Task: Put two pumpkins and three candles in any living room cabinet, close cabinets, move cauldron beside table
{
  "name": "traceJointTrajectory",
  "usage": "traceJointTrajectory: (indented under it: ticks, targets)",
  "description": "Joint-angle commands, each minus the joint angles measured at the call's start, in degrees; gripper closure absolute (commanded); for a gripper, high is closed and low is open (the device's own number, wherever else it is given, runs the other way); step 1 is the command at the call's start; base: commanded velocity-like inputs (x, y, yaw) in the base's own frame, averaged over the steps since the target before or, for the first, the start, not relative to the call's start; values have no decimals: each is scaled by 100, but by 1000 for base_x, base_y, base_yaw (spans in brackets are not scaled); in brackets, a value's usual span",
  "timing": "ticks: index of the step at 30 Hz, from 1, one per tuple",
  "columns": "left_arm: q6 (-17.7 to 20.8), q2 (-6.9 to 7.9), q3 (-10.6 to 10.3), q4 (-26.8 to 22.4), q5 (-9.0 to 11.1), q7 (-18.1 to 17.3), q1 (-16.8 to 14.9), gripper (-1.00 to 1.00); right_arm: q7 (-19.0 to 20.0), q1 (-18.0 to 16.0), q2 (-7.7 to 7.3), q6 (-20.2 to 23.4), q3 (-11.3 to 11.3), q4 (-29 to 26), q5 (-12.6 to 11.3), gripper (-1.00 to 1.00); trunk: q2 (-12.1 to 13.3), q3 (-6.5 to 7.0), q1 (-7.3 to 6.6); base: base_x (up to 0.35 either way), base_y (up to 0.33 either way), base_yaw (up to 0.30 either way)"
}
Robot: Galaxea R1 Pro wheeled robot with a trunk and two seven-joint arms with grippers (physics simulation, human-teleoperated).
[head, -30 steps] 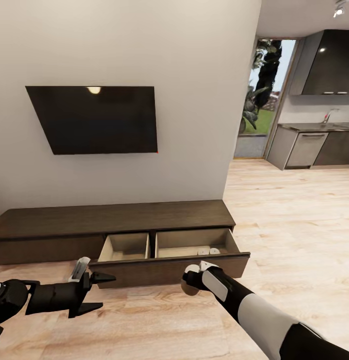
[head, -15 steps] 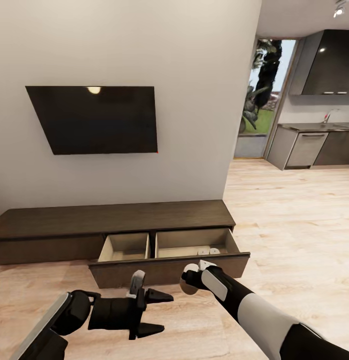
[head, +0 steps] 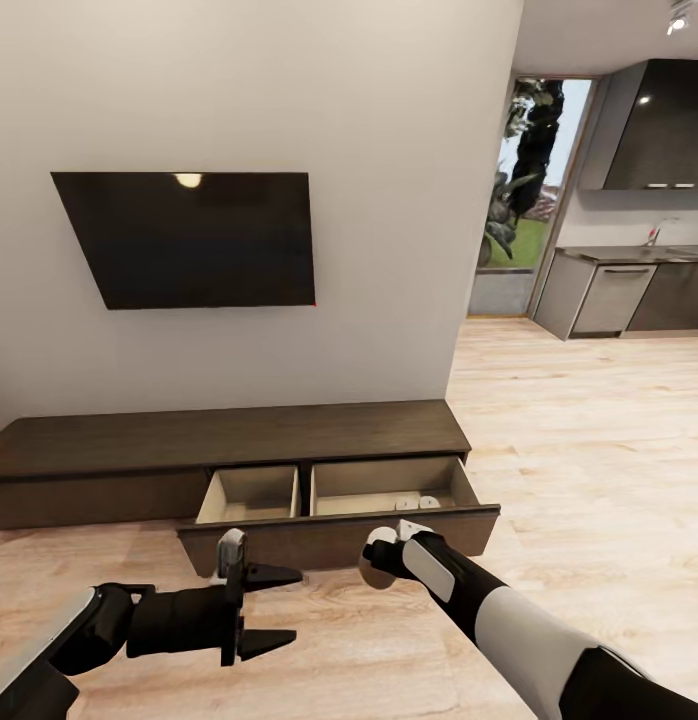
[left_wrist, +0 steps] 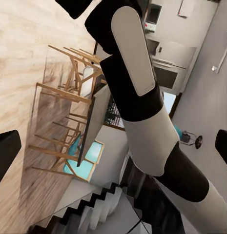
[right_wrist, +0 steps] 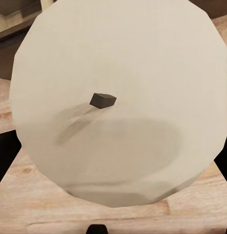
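Cabinet [head: 229,440] runs long and low along the wall under the TV [head: 189,238], with its right-hand drawer [head: 339,540] pulled out over the plank floor [head: 589,450]. The drawer has two pale compartments; two candles [head: 417,503] sit together near the front right corner of the right compartment, and the left compartment looks bare. Right arm [head: 529,625] reaches forward and left from the lower right of the head view, forearm angled up toward the drawer front, its gripper [head: 374,560] just in front of that dark panel. In the right wrist view a third candle [right_wrist: 118,102] sits clamped between the dark fingers, its wick facing the camera. Left arm [head: 159,622] stretches low from the left, roughly level above the floor, its gripper [head: 264,610] spread wide with nothing in it, near the drawer's left end and pointing toward the right arm.
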Motion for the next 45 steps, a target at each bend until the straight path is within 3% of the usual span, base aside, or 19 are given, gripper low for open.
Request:
traceJointTrajectory:
  ticks: [1,9,11,12,13,15,19,45]
  targets:
    - [-4,27,-4,-3,61,36,-6,-100,-46,-8,-4,11,40,-10,-47,100,-6,-8,1,0,0,0]
    - [-4,127,0,-3,61,-23,-1,-100,-71,-8,-15,248,38,-163,-60,100,-6,-8,1,78,0,0]
    - [-4,128,0,-3,61,-23,-1,-100,-86,-8,-18,533,30,-641,-62,100,-6,-8,1,20,0,0]
    - [-4,129,0,-3,61,-23,0,-100,-115,-9,-39,730,26,-1169,-65,100,-6,-8,1,8,0,0]
    - [-4,127,0,-3,61,-24,0,-100,-283,-8,-204,876,-102,-1821,-71,100,-6,-8,1,3,0,0]
    - [-4,124,0,-3,61,-24,1,-100,-617,-7,-413,938,-328,-2297,-75,100,-6,-8,1,2,0,0]
    - [-4,129,0,-3,61,-24,0,-100,-1113,-6,-568,974,-541,-2731,-77,100,-6,-8,1,0,0,0]
    - [-6,130,0,-3,61,-24,3,-100,-1207,-7,-569,917,-575,-2747,-42,100,-6,-8,1,136,-3,0]
